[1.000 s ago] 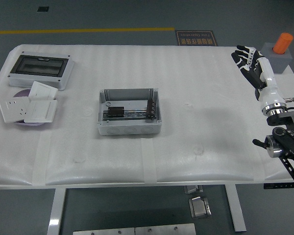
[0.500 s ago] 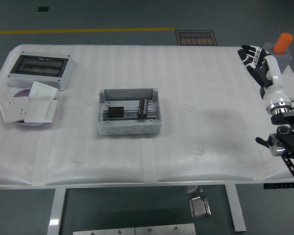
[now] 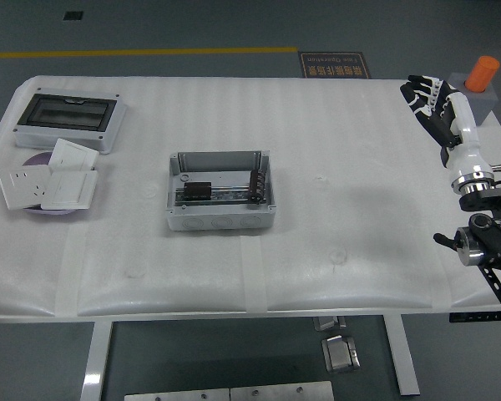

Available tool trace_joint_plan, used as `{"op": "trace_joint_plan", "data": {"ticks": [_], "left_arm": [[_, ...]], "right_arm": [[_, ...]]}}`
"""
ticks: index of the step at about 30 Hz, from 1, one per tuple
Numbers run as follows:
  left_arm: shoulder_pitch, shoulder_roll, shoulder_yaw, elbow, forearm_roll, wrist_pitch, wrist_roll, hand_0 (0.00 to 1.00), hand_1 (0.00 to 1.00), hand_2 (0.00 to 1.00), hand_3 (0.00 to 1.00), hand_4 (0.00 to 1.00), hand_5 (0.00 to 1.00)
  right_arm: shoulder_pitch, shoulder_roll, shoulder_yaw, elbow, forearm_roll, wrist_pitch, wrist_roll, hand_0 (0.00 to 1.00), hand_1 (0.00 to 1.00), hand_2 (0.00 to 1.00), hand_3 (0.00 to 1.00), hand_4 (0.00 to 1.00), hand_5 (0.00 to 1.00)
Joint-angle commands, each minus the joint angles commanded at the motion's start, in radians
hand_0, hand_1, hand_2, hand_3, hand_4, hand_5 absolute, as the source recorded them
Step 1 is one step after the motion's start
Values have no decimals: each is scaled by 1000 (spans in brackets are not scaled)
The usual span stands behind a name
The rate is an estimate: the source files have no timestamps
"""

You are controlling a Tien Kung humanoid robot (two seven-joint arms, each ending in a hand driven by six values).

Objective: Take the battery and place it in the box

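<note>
White padded table, seen from above, near edge at the bottom.

Grey open-topped box, left of the table's middle, lid off. Inside: a dark block toward the left on a metal rail, and a dark ribbed battery at the right end, lying within the box walls.

Grey case with a dark see-through window, at the far left corner. In front of it, white switch and socket plates, overlapping, stacked on a purple disc that showed only at its edges.

Grey block with an orange cylinder standing on it, at the far right corner.

Right hand, black and white, raised near the far right edge, just beside the grey block, well apart from the box. Fingers partly curled, holding nothing. White forearm running down to black arm links at the right edge.

Dark sign with print on the floor beyond the table; yellow floor line further left.
</note>
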Motion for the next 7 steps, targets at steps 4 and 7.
{"op": "trace_joint_plan", "data": {"ticks": [4,7], "left_arm": [[-2,-2,26,0,-27,0,-4,462,583,384,483,478,289],[-3,-2,34,0,-37,1,-5,462,583,384,483,478,289]], "right_arm": [[-1,2,3,0,0,0,-1,795,724,733,705,992,611],[-1,2,5,0,-1,0,-2,795,724,733,705,992,611]]}}
